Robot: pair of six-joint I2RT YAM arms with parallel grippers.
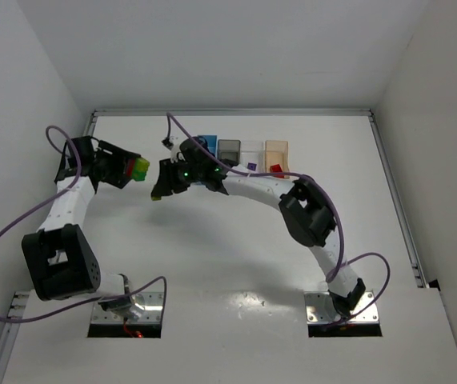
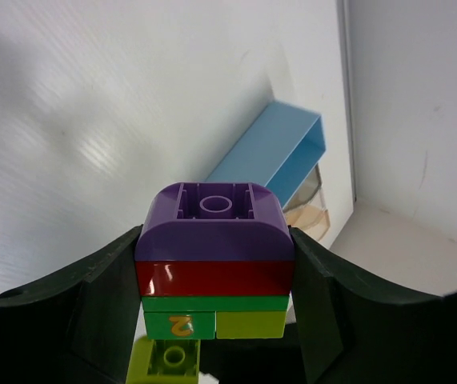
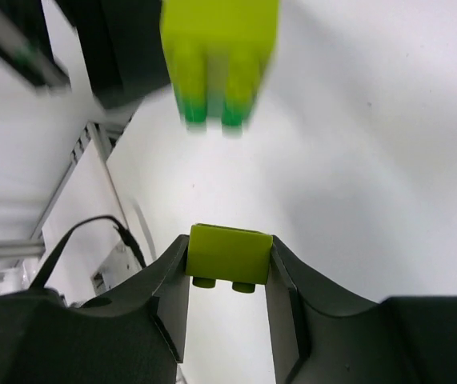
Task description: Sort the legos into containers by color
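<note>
Left gripper (image 2: 214, 276) — jaws clamped on brick stack (image 2: 214, 232), purple uppermost. Right gripper (image 3: 230, 268) — pinching one yellow-green brick (image 3: 229, 250); stack at its 12 o'clock.

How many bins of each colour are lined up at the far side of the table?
blue bin: 1
dark grey bin: 1
clear bin: 1
pale orange bin: 1
Total: 4

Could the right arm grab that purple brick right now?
Probably not yet: the right gripper is shut on a yellow-green brick, so its jaws are full. The purple brick, atop the left gripper's stack, sits inside that gripper's jaws.
</note>
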